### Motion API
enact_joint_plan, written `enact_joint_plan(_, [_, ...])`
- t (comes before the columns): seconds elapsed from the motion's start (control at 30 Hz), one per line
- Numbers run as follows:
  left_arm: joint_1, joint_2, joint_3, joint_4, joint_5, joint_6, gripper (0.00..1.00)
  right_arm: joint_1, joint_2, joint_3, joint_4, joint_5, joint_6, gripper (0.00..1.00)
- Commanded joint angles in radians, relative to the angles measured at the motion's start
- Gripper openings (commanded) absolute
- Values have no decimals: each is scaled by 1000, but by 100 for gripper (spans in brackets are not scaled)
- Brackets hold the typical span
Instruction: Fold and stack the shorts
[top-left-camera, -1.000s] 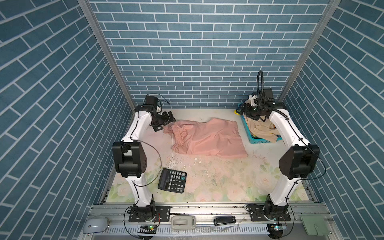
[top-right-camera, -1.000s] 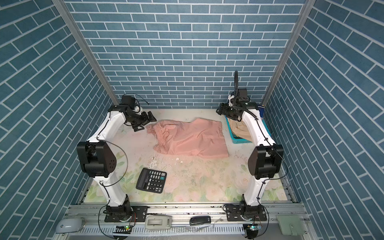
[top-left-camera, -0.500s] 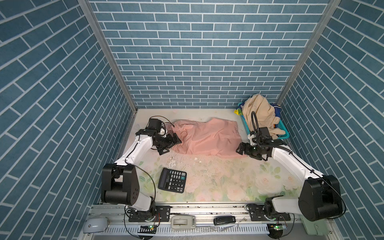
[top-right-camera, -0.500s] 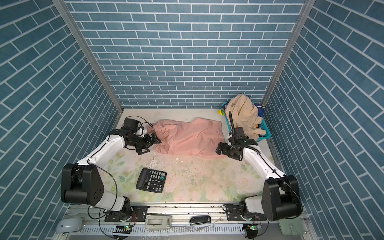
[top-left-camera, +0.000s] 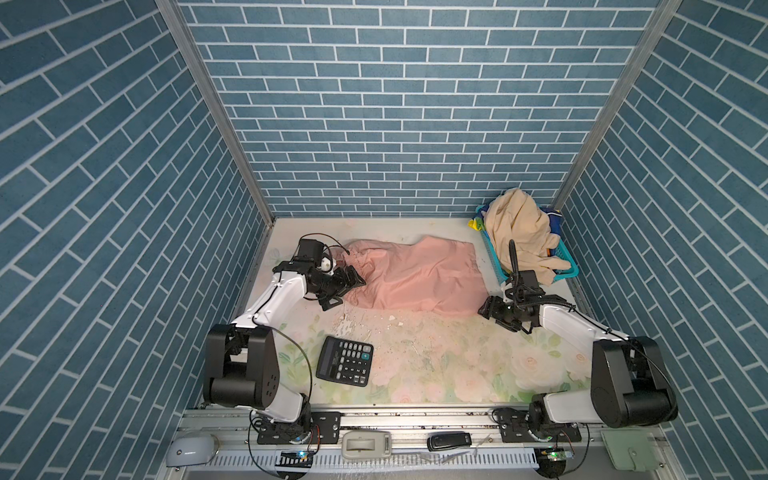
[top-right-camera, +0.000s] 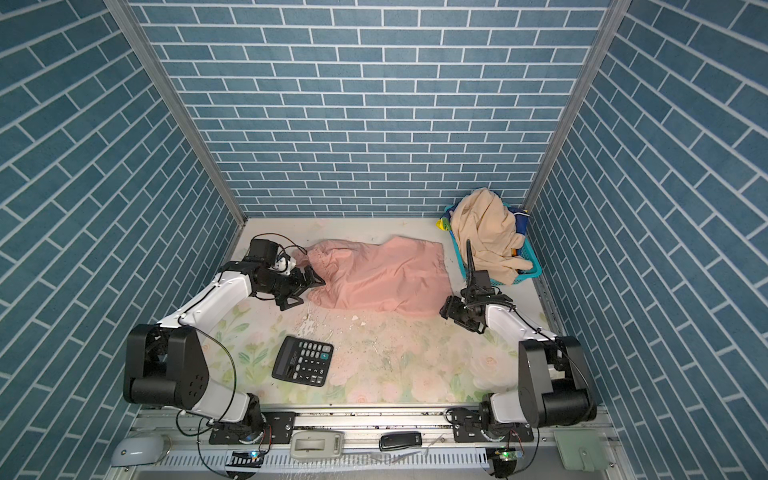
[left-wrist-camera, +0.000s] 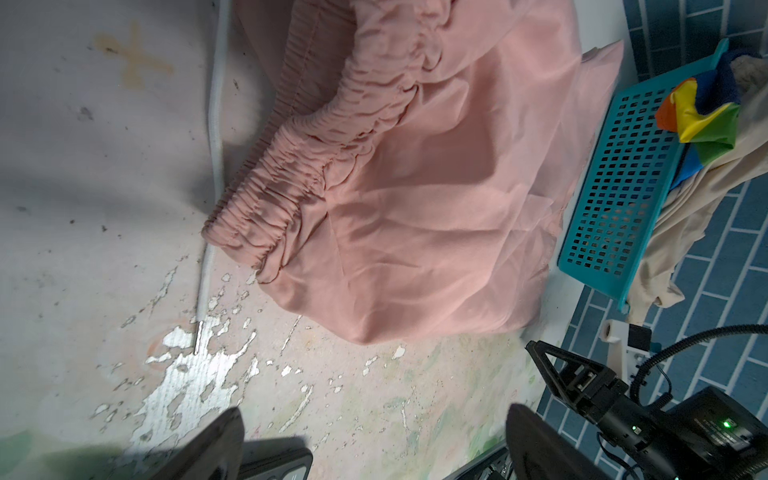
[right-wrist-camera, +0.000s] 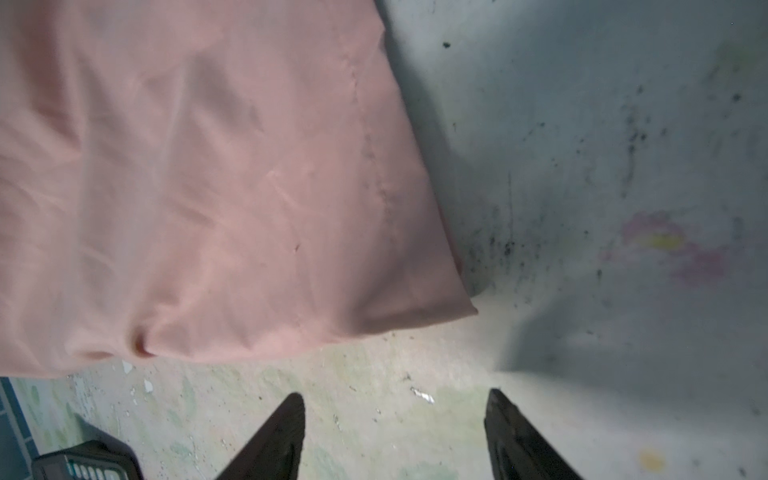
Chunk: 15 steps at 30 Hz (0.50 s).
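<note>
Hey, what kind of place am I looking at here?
Probably a robot test booth, not a home: blue brick-print panels box in a small floral table, and the left arm and right arm are bolted to its front rail.

In both top views we look steeply down from high in front of the pink shorts (top-left-camera: 415, 278), seeing the whole table (top-left-camera: 436, 365). Our left wrist camera sits close at their waistband (left-wrist-camera: 291, 195), our right at their hem corner (right-wrist-camera: 457, 307); every view shares them.
</note>
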Motion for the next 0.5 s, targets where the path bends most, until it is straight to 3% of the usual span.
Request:
enact_joint_plan(0.0, [-1,24,-31,4,-10,7,99,-6,40,22,68,-12,19,59])
enact_joint_plan(0.23, [0,165,-2,40,-59,25,100,-14,56,36,83,-14,17,22])
enact_joint_plan(0.47, [10,259,16,121,-131,-22,98,-22,-1,41,49,-6,-2,5])
